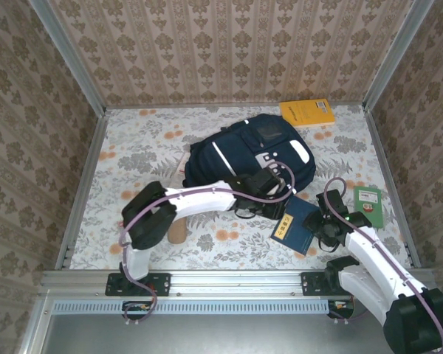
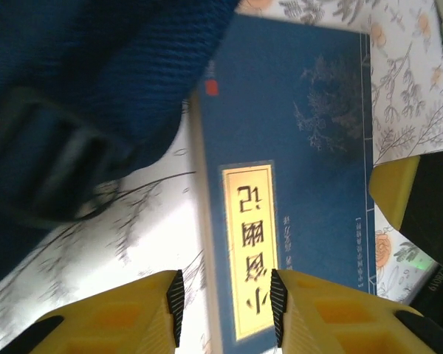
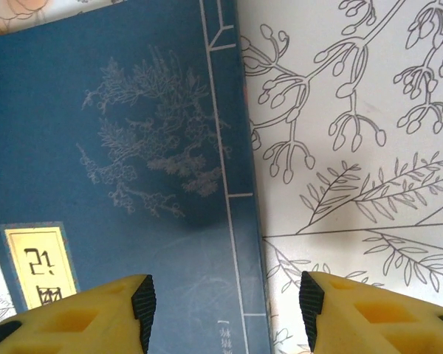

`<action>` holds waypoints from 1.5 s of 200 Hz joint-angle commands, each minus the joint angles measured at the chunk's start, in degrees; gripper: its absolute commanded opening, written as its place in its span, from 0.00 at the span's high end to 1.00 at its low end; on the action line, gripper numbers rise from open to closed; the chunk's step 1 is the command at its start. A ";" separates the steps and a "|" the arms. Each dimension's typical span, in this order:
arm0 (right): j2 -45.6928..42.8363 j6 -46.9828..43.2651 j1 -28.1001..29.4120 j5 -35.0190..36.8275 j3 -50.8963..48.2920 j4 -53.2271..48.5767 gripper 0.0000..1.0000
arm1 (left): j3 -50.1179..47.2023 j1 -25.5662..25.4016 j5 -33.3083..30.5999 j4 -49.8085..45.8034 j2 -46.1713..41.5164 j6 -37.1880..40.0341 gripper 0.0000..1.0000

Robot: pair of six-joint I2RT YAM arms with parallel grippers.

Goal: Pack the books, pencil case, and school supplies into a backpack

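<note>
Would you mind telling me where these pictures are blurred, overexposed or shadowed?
Left wrist: the backpack and its buckle are blurred, the tablecloth beside the blue book is washed out. Right wrist: sharp, with a soft shadow across the blue book's lower cover. Top external: evenly lit, no glare.

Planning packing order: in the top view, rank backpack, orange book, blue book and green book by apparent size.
1. backpack
2. blue book
3. orange book and green book: about alike, unranked
</note>
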 commanded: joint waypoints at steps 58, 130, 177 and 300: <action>4.42 -5.03 -1.39 -4.95 -2.42 8.00 0.43 | 7.62 -1.11 1.43 -5.70 9.87 2.98 0.69; 6.81 -6.53 -1.47 -8.24 -2.22 9.76 0.43 | 6.38 -1.47 2.14 -5.89 10.80 2.06 0.75; -1.58 -7.58 -1.47 -20.50 -4.20 16.42 0.48 | 5.40 -0.71 4.28 -5.15 10.14 1.81 0.77; -9.06 -5.66 -3.14 -25.60 -6.23 17.54 0.61 | 3.63 1.25 7.96 -2.74 7.40 1.63 0.76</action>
